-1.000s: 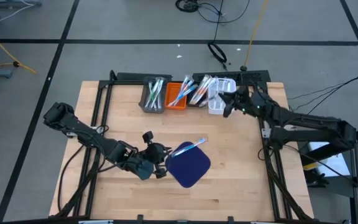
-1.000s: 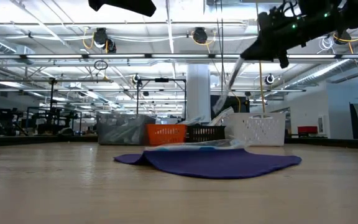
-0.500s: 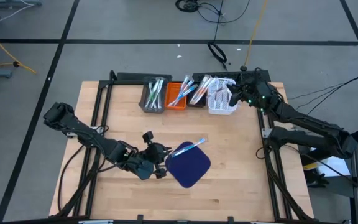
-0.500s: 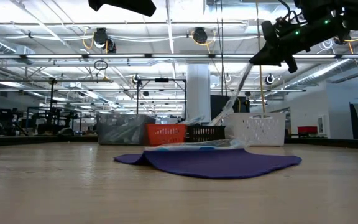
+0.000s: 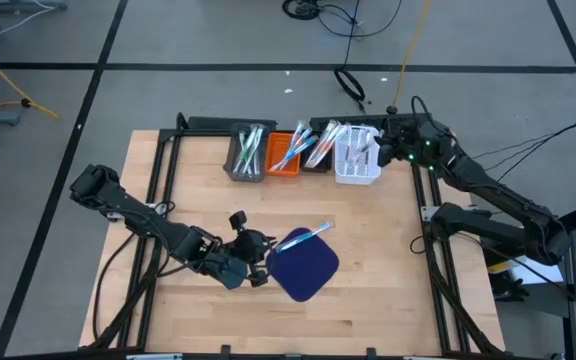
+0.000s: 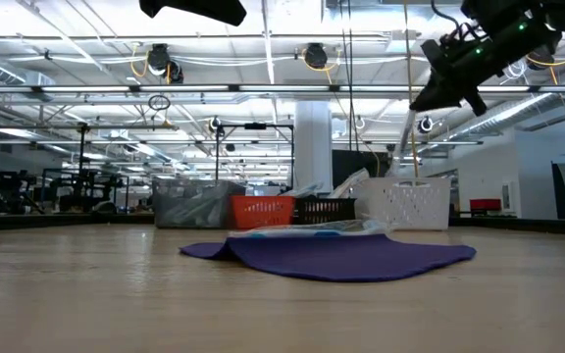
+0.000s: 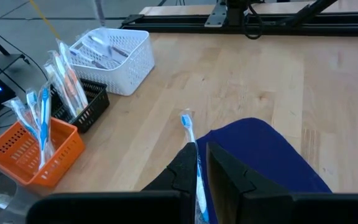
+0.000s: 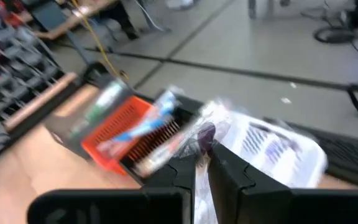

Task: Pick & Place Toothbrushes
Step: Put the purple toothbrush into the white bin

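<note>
bins [image 5: 303,152] behind mat [image 5: 304,264] | toothbrush [image 5: 306,235] on mat (far edge)

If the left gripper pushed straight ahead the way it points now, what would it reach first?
The left gripper is shut on a blue toothbrush lying over the blue mat. Past the brush head, bare table follows, then probably the black rail, though depth is uncertain.

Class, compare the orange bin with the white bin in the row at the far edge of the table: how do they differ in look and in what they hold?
The orange bin is bright orange and sits second from the left in the row; the white bin is white and ends the row on the right. Toothbrushes in the orange bin stick up above its rim; those in the white bin lie low inside it. The white bin looks somewhat larger. Both have perforated walls and hold wrapped toothbrushes.
</note>
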Motion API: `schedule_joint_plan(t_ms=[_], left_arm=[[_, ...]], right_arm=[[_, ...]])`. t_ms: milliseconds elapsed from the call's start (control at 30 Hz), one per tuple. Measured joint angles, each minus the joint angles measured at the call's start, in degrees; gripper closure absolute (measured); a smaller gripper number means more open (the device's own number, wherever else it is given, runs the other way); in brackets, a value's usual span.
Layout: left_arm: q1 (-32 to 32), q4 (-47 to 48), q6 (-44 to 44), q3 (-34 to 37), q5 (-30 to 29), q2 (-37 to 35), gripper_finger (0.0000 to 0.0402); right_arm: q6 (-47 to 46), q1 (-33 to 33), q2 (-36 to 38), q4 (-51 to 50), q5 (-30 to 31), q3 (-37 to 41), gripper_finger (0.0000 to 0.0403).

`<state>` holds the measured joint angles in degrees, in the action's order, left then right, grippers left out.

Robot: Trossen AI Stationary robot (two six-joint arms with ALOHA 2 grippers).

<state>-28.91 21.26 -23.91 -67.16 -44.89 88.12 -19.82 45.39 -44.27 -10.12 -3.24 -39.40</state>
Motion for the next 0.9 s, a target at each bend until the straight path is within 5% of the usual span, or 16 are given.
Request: schedule_joint_plan(t_ms=[533,900], left_arm=[[0.00,-0.02,0.16,0.00,-0.01,0.00,0.0364],[0.00,-0.01,-0.48,0.00,0.00,0.00,0.0364]], right_arm=[[0.38,2.91,-4.55,-9.99,-3.11,-0.17,0.0386],[5.05,2.92,-7.36,-6.77,-2.90,-0.17,0.0298]])
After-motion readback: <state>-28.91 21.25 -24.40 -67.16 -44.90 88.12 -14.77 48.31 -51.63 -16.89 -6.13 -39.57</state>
